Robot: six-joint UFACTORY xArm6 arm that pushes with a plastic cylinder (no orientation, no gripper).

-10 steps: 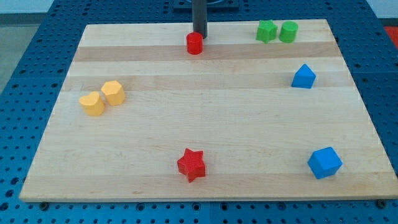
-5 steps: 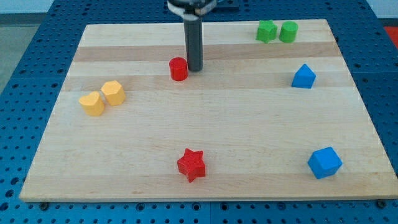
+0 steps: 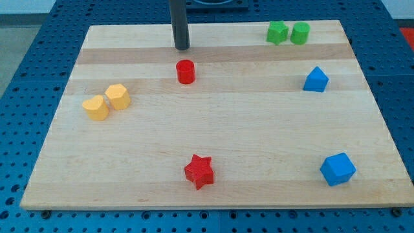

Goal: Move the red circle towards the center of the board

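Note:
The red circle (image 3: pixel 185 71) is a short red cylinder standing on the wooden board (image 3: pixel 213 149), left of the board's middle and in its upper part. My tip (image 3: pixel 182 48) is on the board just above the red circle toward the view's top, a small gap apart from it and not touching. The dark rod rises from the tip out of the view's top edge.
A red star (image 3: pixel 199 171) lies near the bottom middle. Two yellow blocks (image 3: pixel 107 101) sit together at the left. Two green blocks (image 3: pixel 288 32) sit at the top right. A blue block (image 3: pixel 315 79) is at the right and a blue block (image 3: pixel 337 169) at the bottom right.
The red circle slid down and left from near the top edge, then stopped. My tip followed it down, then moved back up and left, off the circle.

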